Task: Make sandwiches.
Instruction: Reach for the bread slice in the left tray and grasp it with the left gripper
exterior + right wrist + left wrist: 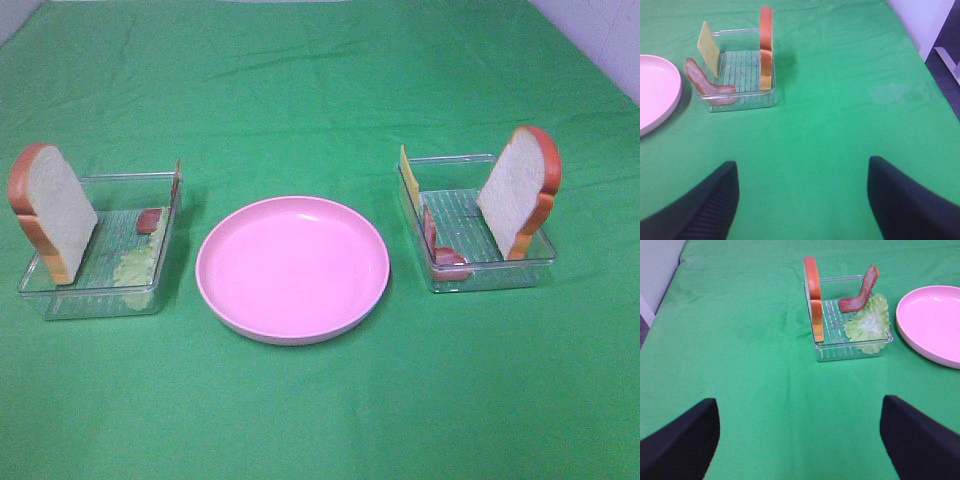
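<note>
Sandwich parts, none stacked yet.

- Left tray (100,305), toward the counter's (300,80) left edge: left bread slice (55,205) on edge, long axis upright, leaning on the outer wall; lettuce (135,268) flat; left bacon strip (150,220).
- Right tray (495,280), toward the right edge: right bread slice (515,185) likewise; cheese (405,175) and right bacon strip (445,258) propped at the inner wall — probably stood up for easy pinching.
- Pink plate (290,270): mid-counter, between the trays.
- Left claw (799,410), right claw (802,167): both spread, holding nothing.
</note>
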